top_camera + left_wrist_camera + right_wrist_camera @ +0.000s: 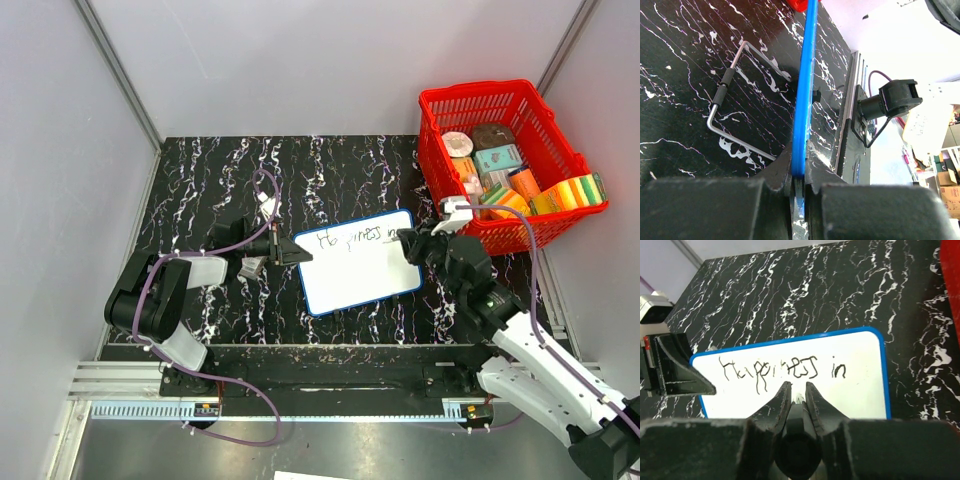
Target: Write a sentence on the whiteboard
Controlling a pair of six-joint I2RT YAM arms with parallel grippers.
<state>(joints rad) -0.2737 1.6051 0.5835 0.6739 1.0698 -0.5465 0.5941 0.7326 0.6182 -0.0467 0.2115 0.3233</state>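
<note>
The whiteboard (360, 275), white with a blue rim, lies in the middle of the black marbled table. The sentence (352, 240) runs along its top as one line, reading roughly "Happiness in" (770, 371). My left gripper (290, 250) is shut on the board's left edge; the left wrist view shows the blue rim (805, 75) pinched between its jaws (799, 165). My right gripper (798, 390) is shut on a black marker (797, 440). The marker tip points at the bare whiteboard (860, 390) just below the written words. In the top view the right gripper (415, 246) is at the board's right end.
A red basket (480, 95) full of packets and boxes stands at the back right, close beside the right arm. A bent metal wire with a black sleeve (725, 90) lies on the table behind the board. Grey walls enclose the table on three sides.
</note>
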